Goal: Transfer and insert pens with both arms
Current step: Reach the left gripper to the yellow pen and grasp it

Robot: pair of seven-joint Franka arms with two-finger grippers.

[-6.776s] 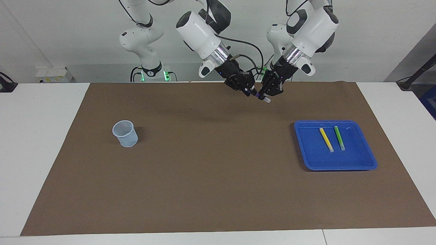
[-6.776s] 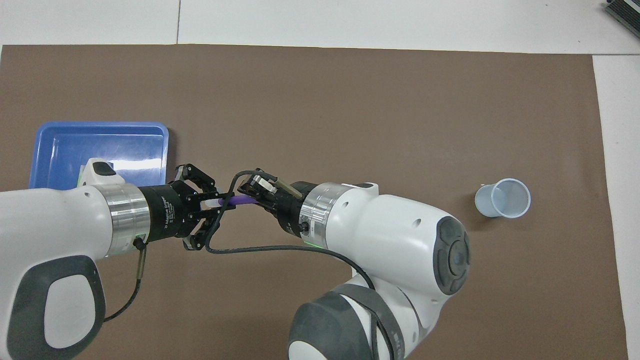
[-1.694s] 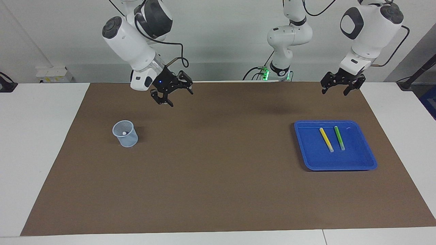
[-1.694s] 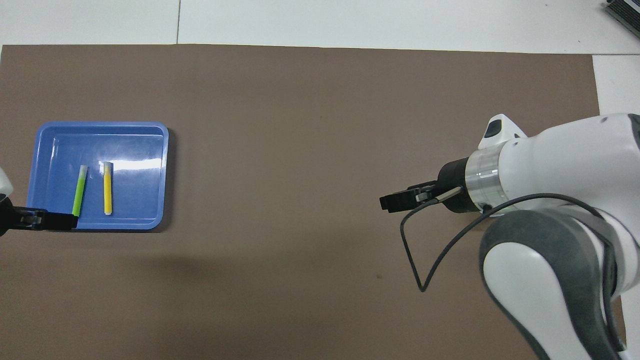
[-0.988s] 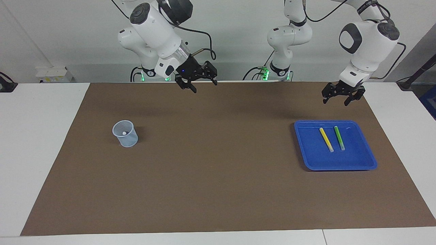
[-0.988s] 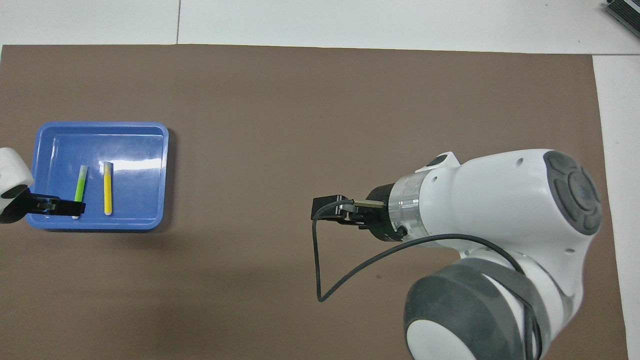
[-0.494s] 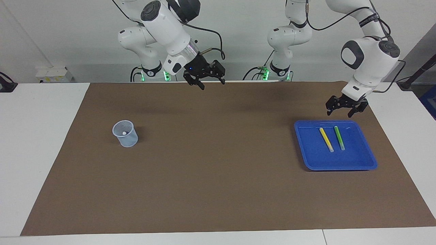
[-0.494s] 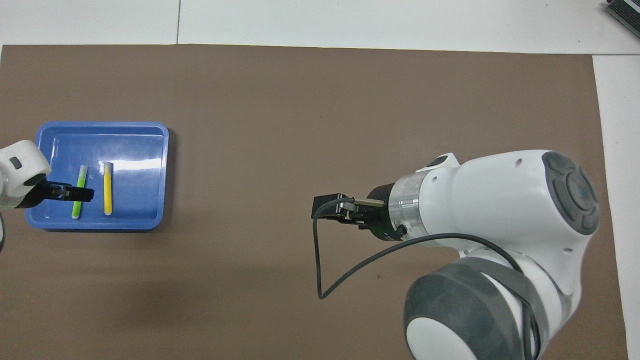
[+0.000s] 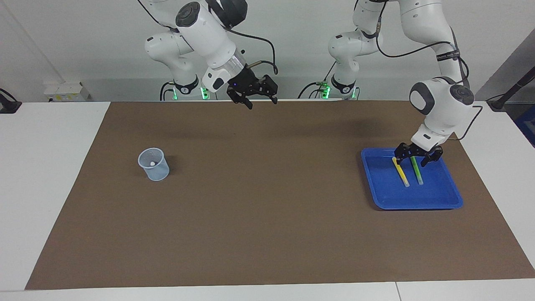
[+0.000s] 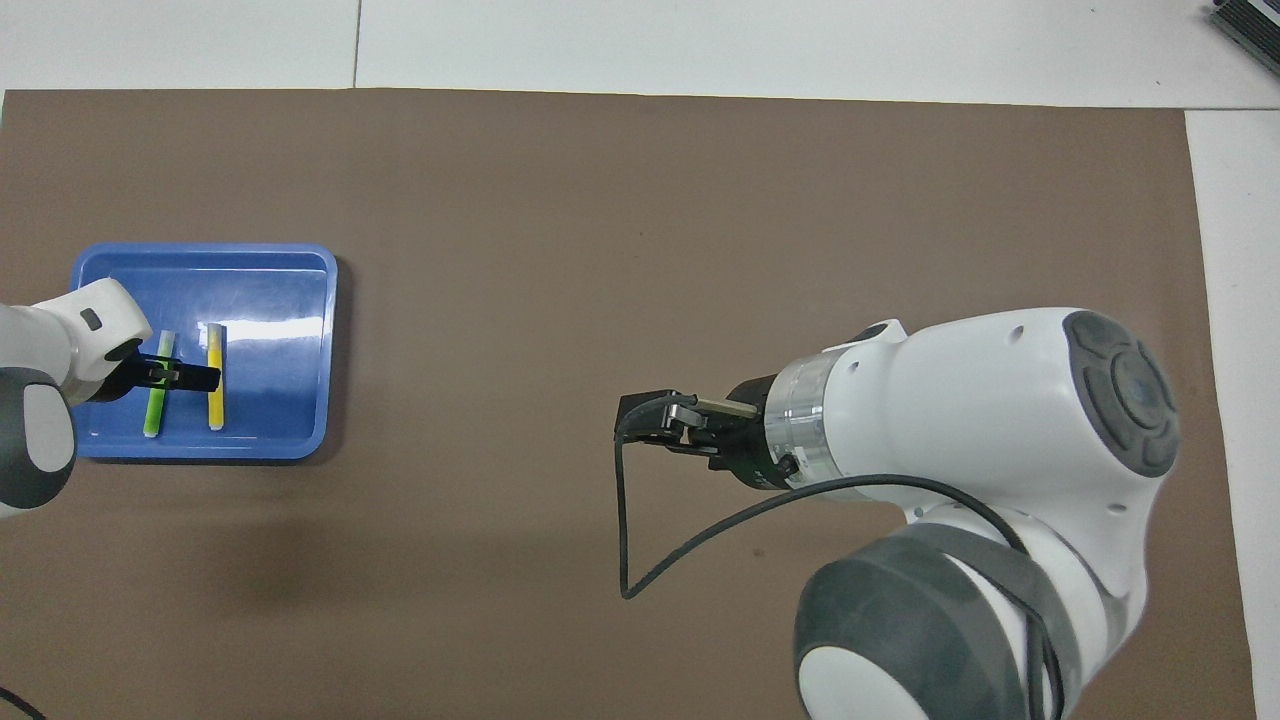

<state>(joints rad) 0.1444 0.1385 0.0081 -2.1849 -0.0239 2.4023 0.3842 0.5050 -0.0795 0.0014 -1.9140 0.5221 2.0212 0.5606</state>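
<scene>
A green pen [image 9: 417,172] [image 10: 154,405] and a yellow pen [image 9: 401,173] [image 10: 214,395] lie side by side in the blue tray [image 9: 418,205] [image 10: 200,252]. My left gripper [image 9: 414,160] [image 10: 180,376] is open and low over the tray, its fingers above the pens. My right gripper [image 9: 262,102] [image 10: 640,418] hangs open and holds nothing, high over the middle of the mat. A pen's whitish end [image 9: 152,162] shows inside the clear cup [image 9: 154,169].
The cup stands toward the right arm's end of the brown mat [image 9: 267,209], the tray toward the left arm's end. In the overhead view the right arm's body covers the cup. The green-lit bases of my two arms stand at the table's robot end.
My left gripper has moved from above the tray's edge to above the pens. The right gripper has hardly moved in the last half second.
</scene>
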